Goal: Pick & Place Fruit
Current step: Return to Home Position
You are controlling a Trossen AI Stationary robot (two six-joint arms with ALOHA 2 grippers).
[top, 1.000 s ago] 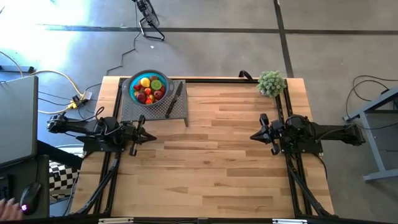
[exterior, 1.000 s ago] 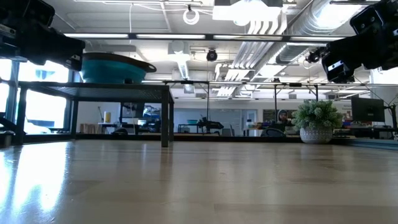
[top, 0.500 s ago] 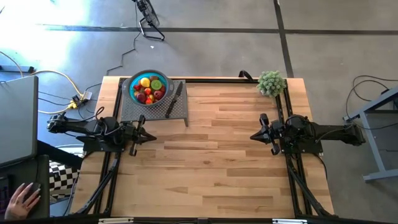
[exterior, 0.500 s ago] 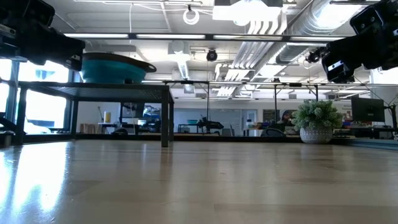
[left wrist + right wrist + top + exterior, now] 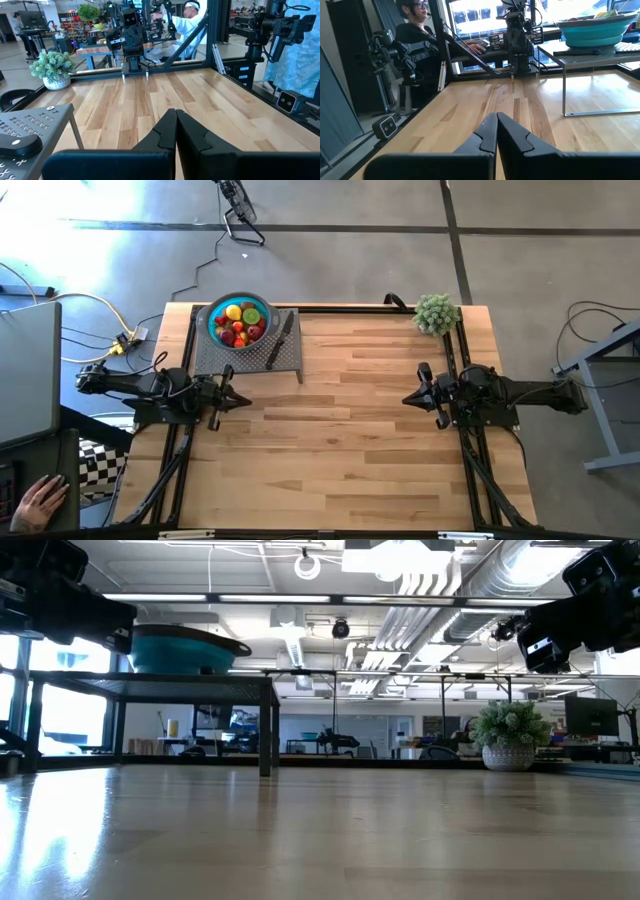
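Observation:
Several small fruits [image 5: 240,322], red, orange, yellow and green, lie in a teal bowl [image 5: 213,320] that stands on a grey perforated stand [image 5: 250,355] at the table's far left. In the right wrist view the bowl [image 5: 592,30] shows on the stand. My left gripper [image 5: 246,400] rests shut at the table's left edge, pointing level toward the middle, its fingertips [image 5: 176,114] together. My right gripper [image 5: 406,398] rests shut at the right edge, pointing level toward the middle, fingertips [image 5: 496,117] together. Neither touches anything.
A black-handled knife [image 5: 279,340] lies on the stand beside the bowl. A fuzzy pale green plant [image 5: 436,312] in a pot stands at the far right corner. Bare wooden tabletop [image 5: 340,430] lies between the arms. A person's hand [image 5: 40,502] shows off the table's near left.

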